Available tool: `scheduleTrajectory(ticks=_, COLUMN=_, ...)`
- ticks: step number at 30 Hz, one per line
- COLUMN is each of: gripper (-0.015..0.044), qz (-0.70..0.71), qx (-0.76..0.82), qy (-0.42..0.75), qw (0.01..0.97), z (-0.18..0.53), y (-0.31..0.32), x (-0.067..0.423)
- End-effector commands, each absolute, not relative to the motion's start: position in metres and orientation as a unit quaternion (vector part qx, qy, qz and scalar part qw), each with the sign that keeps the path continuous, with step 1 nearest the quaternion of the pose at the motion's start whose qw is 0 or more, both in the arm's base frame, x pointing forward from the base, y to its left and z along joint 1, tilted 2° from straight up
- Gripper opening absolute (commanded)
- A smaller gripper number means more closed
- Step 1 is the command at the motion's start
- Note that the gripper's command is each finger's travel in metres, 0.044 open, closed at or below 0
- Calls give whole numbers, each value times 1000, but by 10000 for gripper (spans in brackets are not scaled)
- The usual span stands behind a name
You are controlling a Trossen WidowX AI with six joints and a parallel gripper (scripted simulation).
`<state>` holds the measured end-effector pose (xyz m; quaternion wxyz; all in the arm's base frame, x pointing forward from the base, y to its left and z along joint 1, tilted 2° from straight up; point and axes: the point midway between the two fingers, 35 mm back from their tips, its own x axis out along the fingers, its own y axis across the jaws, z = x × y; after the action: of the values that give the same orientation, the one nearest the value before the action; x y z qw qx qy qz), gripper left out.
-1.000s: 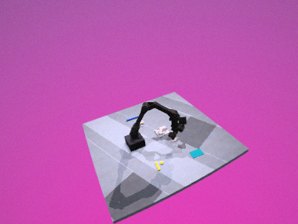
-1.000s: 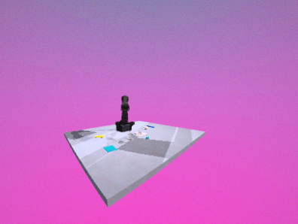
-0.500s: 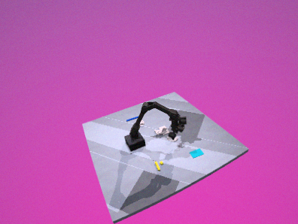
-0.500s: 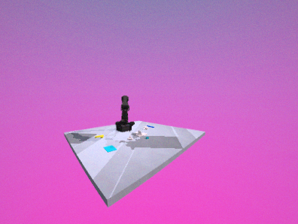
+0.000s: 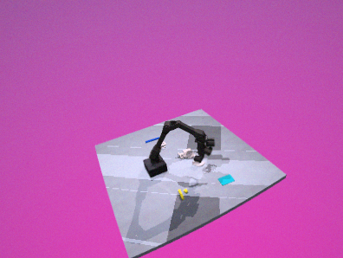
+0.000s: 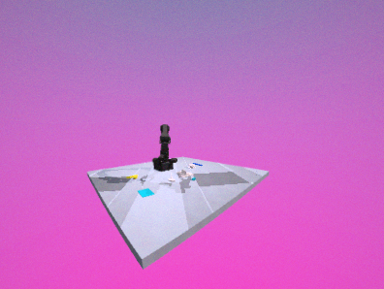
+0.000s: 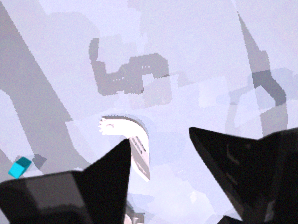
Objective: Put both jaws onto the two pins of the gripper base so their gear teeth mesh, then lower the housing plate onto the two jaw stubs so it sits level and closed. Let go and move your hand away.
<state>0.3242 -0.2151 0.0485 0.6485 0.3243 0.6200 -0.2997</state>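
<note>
A white curved jaw with gear teeth at one end lies on the table. My gripper is open, its fingertips apart above the table. In the wrist view the left fingertip overlaps the jaw's inner edge, and the jaw is not between the fingers. A cluster of whitish parts lies close by; which of them are the gripper base, the other jaw or the housing plate is too small to tell. Part of a whitish thing shows behind the left finger, mostly hidden.
Another small whitish piece lies near the arm's base and a blue bar. A flat cyan piece, a small cyan block and yellow pieces lie around. Shadows cross the table.
</note>
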Motion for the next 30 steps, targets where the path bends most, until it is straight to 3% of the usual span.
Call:
scheduleTrajectory(ticks=1, gripper=151, qz=-300, qx=324, qy=620, qw=649, z=49, y=-215, x=324)
scheduleTrajectory(ticks=7, gripper=0, qz=-300, qx=324, qy=620, qw=649, z=49, y=-215, x=324)
scheduleTrajectory(ticks=21, gripper=0, qz=-300, qx=324, qy=620, qw=649, z=49, y=-215, x=324)
scheduleTrajectory(ticks=30, gripper=236, qz=-257, qx=279, qy=639, qw=669, z=49, y=-213, x=324)
